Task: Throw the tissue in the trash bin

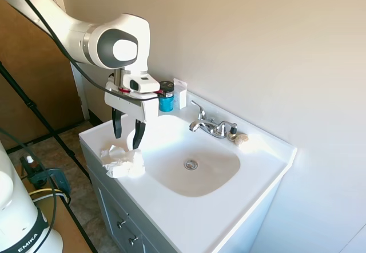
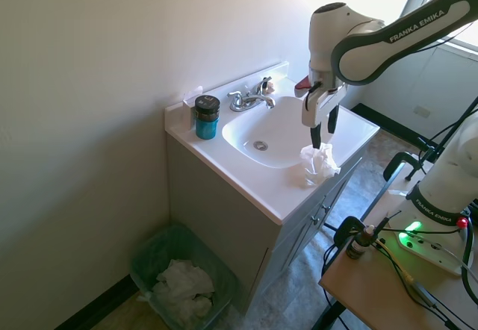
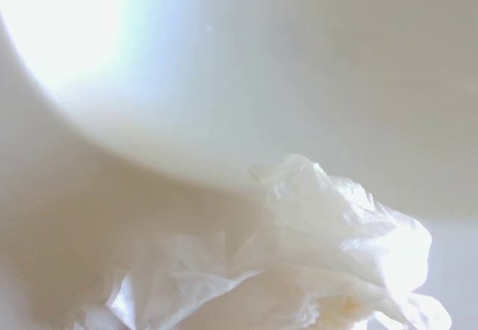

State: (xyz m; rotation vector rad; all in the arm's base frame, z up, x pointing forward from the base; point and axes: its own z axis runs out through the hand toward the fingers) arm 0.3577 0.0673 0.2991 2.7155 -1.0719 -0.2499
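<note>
Hanging over the front rim of the white vanity surface (image 1: pixel 260 167), the jaws (image 1: pixel 127 140) point straight down with their two dark fingers (image 1: pixel 117 126) spread apart and holding nothing. The tissue (image 1: pixel 123 161) lies crumpled on the surface directly beneath them, on the narrow strip between the sink (image 1: pixel 191 167) and the front edge. In the first exterior view the fingertips end just above the wad's top folds, one toward each side of its upper part; whether they touch the paper cannot be told. The second exterior view shows the same: the jaws (image 2: pixel 323 134) stand right over the tissue (image 2: pixel 319 162), which sits partway along the edge of the surface nearest the arm. The wrist view is filled with the pale curve of the sink and the tissue (image 3: pixel 328 270) close below the camera, its ragged folds catching the light.

A faucet (image 1: pixel 209 126) stands at the back of the sink, with a small beige lump (image 1: pixel 241 139) beside it. A blue jar (image 1: pixel 166 96) with a dark lid stands at the back corner against the wall. On the floor beside the vanity, a green bin (image 2: pixel 179 274) holds white crumpled paper, well apart from the tissue.
</note>
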